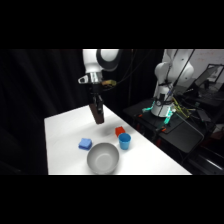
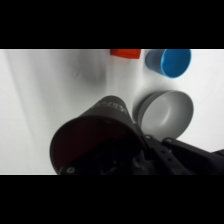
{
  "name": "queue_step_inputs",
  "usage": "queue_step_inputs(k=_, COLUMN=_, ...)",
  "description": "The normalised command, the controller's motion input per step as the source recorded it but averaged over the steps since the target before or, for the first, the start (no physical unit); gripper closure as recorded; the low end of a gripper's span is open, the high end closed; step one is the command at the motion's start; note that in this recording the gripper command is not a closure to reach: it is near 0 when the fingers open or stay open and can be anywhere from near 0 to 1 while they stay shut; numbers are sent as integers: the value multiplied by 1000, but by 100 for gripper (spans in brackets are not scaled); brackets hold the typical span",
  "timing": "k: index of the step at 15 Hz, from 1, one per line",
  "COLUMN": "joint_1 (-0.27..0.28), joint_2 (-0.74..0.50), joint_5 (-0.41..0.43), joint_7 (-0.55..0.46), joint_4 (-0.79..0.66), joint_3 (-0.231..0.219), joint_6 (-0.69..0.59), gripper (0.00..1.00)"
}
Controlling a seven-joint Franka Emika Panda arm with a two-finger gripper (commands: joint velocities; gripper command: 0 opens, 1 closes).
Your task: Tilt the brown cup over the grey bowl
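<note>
Held aloft in the pincer (image 1: pixel 97 111), clamped on the brown cup (image 1: pixel 98 113), well clear of the white desk (image 1: pixel 65 135). In the wrist view, cup (image 2: pixel 95 140) tilted, open mouth turned toward the camera, filling the frame just ahead of the pincer's black linkage. Below and a little forward of the pincer, the grey bowl (image 1: pixel 103 158), apart from the cup. Just beside the bowl, a blue cup (image 1: pixel 124 141), a red block (image 1: pixel 119 131) and a blue block (image 1: pixel 85 144).

Brown cup aloft, grey bowl on the table
The dark cup (image 1: pixel 98 112) hangs nearly upright, slightly tilted, above the table behind the bowl (image 1: pixel 103 158), well clear of it; the wide round bowl sits upright near the front edge
</note>
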Motion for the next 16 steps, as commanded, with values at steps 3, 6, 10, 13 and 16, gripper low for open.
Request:
queue_step_inputs(k=3, joint_1=153, joint_2=-25, joint_5=-121, joint_7=270, joint_4=-592, joint_3=116, joint_6=969, gripper=7)
queue_step_inputs(k=6, joint_1=90, joint_2=146, joint_5=-259, joint_7=357, joint_4=-318, joint_3=86, joint_6=690, gripper=7)
queue_step_inputs(k=10, joint_1=61, joint_2=119, joint_5=-477, joint_7=453, joint_4=-81, joint_3=-62, joint_6=352, gripper=7)
queue_step_inputs(k=13, joint_1=150, joint_2=13, joint_5=-498, joint_7=459, joint_4=2, joint_3=-208, joint_6=144, gripper=7)
queue_step_inputs(k=16, joint_1=196, joint_2=-29, joint_5=-416, joint_7=401, joint_4=40, joint_3=-219, joint_6=9, gripper=0)
